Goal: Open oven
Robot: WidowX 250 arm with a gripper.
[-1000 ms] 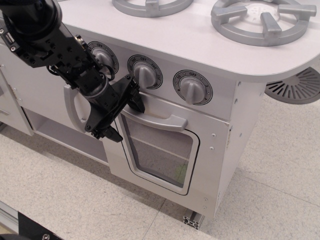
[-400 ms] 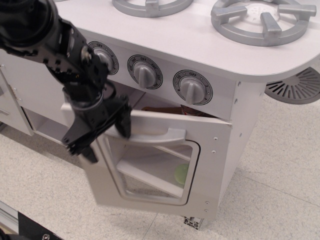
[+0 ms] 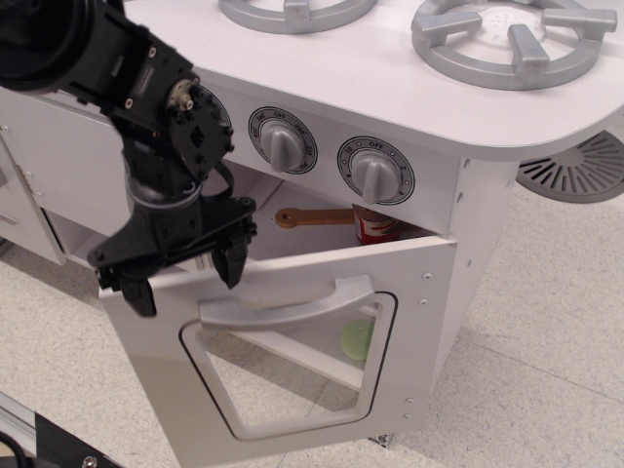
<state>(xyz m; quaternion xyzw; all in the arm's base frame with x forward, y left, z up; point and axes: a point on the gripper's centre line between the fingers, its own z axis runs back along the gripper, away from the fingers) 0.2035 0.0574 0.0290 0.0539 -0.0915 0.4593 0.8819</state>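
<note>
The white oven door [image 3: 409, 322] stands swung outward, roughly half open, hinged at the right. Its wide grey bar handle [image 3: 292, 300] and rounded clear window [image 3: 292, 375] face me. My black gripper [image 3: 183, 276] is at the door's top left edge, left of the handle. Its fingers [image 3: 232, 261] are spread wide and hold nothing; one reaches over the door's top edge. Inside the oven I see a red can [image 3: 373, 225] and a brown wooden utensil [image 3: 310, 216]. A green object [image 3: 356, 339] shows through the window.
Three grey knobs [image 3: 374, 171] sit above the oven, and two grey burners [image 3: 507, 37] on the cooktop. A grey slotted disc [image 3: 580, 168] lies on the floor to the right. A plain white cupboard [image 3: 58, 166] is behind my arm. A metal rail [image 3: 24, 429] runs at bottom left.
The oven door went from shut to swung well outward. My gripper moved down and left with it, from the handle to the door's top left edge.
</note>
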